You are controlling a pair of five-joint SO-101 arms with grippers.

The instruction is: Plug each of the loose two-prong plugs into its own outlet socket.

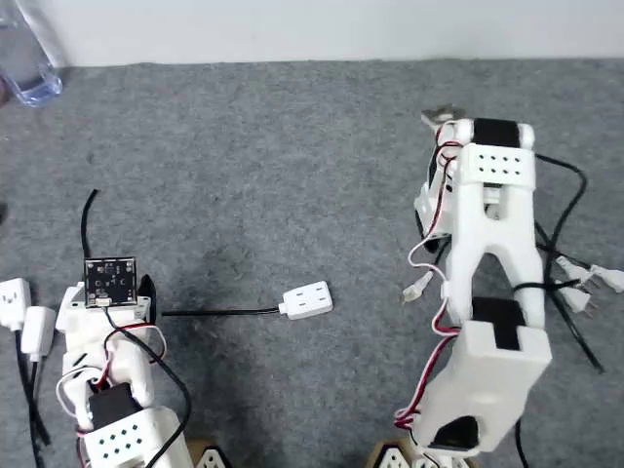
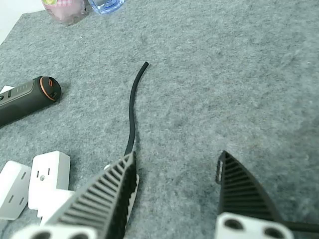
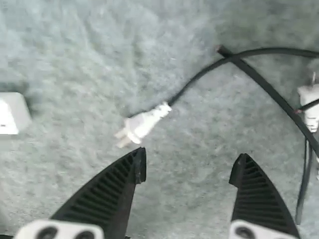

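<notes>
A white outlet socket [image 1: 308,300] lies mid-table on a black cord running left; its edge [image 3: 10,114] shows in the right wrist view. A loose white two-prong plug [image 1: 418,285] lies beside the right arm [image 1: 492,253]. My right gripper [image 3: 192,159] hangs open just short of that plug [image 3: 142,124], with nothing between its fingers. More loose plugs [image 1: 585,283] lie at the right edge. My left gripper [image 2: 177,157] is open and empty over bare felt, beside two white outlet blocks [image 2: 47,172] at the table's left edge [image 1: 24,312].
A free black cord end [image 2: 134,109] lies ahead of the left gripper. A black tool with an orange ring [image 2: 30,97] lies farther left. A clear bottle [image 1: 29,68] stands at the back left corner. Black cords [image 3: 269,84] cross near the right plugs.
</notes>
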